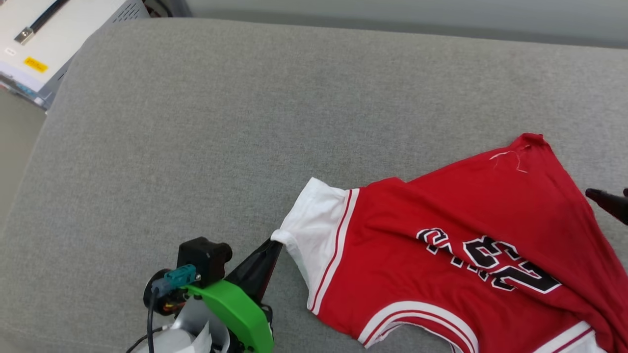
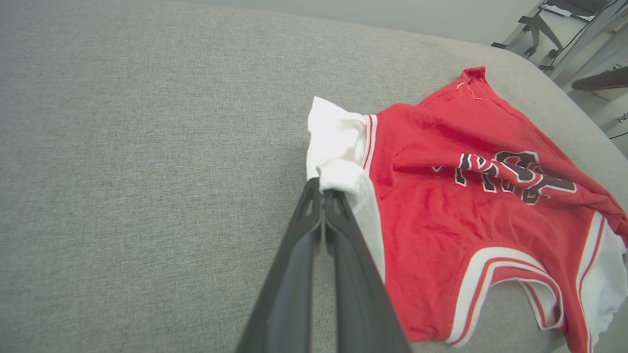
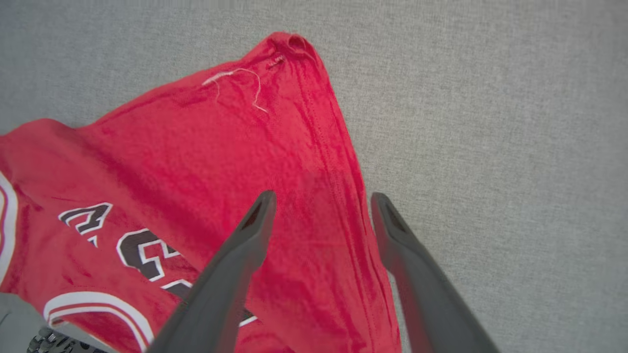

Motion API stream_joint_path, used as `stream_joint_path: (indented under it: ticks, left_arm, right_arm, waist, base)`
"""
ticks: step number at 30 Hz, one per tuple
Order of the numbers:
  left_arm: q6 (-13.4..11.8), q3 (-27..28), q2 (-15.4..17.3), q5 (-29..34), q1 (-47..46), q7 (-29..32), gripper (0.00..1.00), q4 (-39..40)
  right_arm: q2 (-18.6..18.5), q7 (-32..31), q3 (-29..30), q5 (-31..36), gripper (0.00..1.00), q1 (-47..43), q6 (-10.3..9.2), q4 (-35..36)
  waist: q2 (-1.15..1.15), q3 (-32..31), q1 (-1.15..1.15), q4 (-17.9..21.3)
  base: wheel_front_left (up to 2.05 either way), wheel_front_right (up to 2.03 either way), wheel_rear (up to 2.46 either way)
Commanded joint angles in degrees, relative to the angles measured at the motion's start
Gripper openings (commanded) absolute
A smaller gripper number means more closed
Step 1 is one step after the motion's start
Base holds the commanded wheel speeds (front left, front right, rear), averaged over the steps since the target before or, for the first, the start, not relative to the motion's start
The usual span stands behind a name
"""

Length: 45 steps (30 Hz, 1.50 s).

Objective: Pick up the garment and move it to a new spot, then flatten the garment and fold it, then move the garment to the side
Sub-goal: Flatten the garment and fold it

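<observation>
One garment (image 1: 441,255), one grey cushion (image 1: 196,122), two pincers: left pincer (image 1: 276,242), right pincer (image 3: 322,197).

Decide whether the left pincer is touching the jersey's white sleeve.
Touching. The left wrist view shows the left pincer clamped on the white sleeve, cloth bunched at its tips.

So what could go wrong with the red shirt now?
1. The left gripper pinches only the tip of the white sleeve, so the shirt might slip out if pulled hard.
2. The right gripper is open over the shirt's red edge, holding nothing. With one corner held, a pull could bunch the wrinkled shirt instead of flattening it.
</observation>
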<state>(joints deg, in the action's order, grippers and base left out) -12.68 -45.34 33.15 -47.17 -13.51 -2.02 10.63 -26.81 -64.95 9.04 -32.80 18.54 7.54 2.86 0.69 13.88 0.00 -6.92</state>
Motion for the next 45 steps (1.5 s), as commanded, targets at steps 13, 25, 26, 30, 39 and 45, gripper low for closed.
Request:
stream_joint_path:
  ticks: [13, 25, 26, 30, 39, 45]
  left_arm:
    - [1.50, -0.76, -2.53, 2.13, -4.08, -0.53, 0.00, 0.03]
    - [2.08, -1.13, -3.67, 2.08, -4.84, -1.38, 0.00, -1.42]
    - [2.06, -1.13, -3.68, 2.08, -4.86, -1.41, 0.00, -1.45]
    - [1.99, -1.01, -3.54, 2.01, -4.94, -1.49, 0.00, -1.54]
    - [1.80, -0.56, -2.92, 1.92, -5.19, -1.65, 0.00, -2.00]
    - [1.29, 0.42, -1.83, 1.99, -5.49, -1.89, 0.00, -1.94]
  right_arm:
    - [-3.59, 2.45, -7.03, 7.32, 1.00, 15.52, -0.05, -15.57]
    - [-6.43, 2.97, -12.67, 7.50, 0.82, 16.24, -0.05, -24.53]
    - [-6.54, 2.91, -13.01, 7.21, 0.14, 16.04, -0.05, -24.97]
    - [-6.79, 4.26, -13.37, 6.24, 0.00, 15.92, -0.05, -26.30]
    - [-6.45, 12.08, -13.50, 4.29, 0.00, 17.84, -0.05, -27.62]
    - [-7.32, 18.99, -15.14, 1.61, 0.00, 18.77, -0.05, -27.03]
  waist:
    - [-0.69, 10.30, 0.00, -10.05]
    - [-0.69, 11.39, 0.00, -11.82]
    - [-0.69, 11.40, 0.00, -11.83]
    - [-0.69, 11.30, 0.00, -11.57]
    - [-0.69, 8.40, 0.00, -9.25]
    - [-0.69, 3.78, 0.00, -6.73]
  base:
    - [0.00, 0.00, 0.00]
    - [0.00, 0.00, 0.00]
    - [0.00, 0.00, 0.00]
    - [0.00, 0.00, 0.00]
    - [0.00, 0.00, 0.00]
    - [0.00, 0.00, 0.00]
